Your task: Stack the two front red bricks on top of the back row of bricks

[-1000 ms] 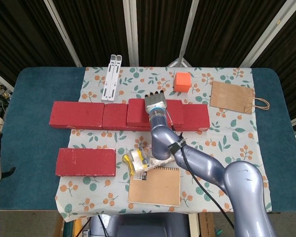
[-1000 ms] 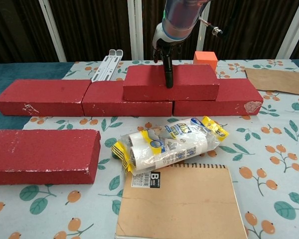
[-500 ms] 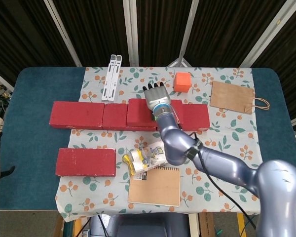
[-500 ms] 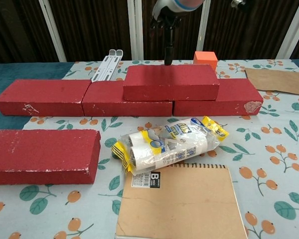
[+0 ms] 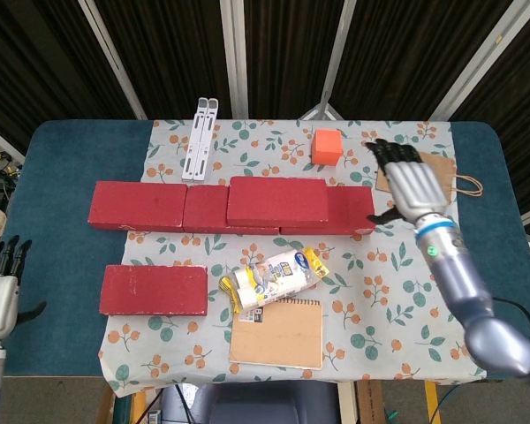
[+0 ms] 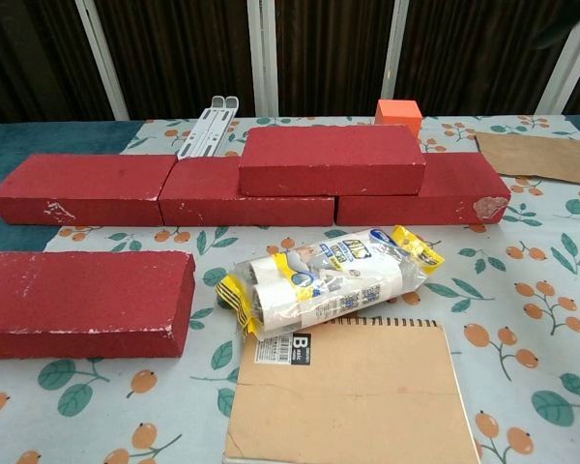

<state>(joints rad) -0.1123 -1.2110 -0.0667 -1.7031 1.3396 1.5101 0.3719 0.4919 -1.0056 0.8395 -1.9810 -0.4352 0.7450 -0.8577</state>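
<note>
With the right hand [image 5: 412, 185] now drawn back to the right side of the table, fingers spread and holding nothing, the entries stand as follows.

Stacked brick [image 6: 332, 159]: lies flat on top of the back row [image 5: 141, 206], bridging the middle and right bricks. A second ago the right hand rested over it; half a second ago it was lifting clear. The brick has not shifted since release, so the first placement reads as done.

Front brick [image 5: 155, 289]: the one remaining, near left on the cloth, well apart from the back row, untouched.

Left hand [image 5: 0, 293]: at the near left edge in the head view, fingers apart, empty; now more fully in sight. Judged the likelier hand for the remaining brick, being nearer it.

Other items: wrapped packet [image 6: 324, 280] touching the notebook [image 6: 353, 396] near centre; orange cube [image 5: 327, 146], white stand [image 5: 200, 137] and paper bag [image 5: 420, 177] far behind the row.

Task judged half complete.
</note>
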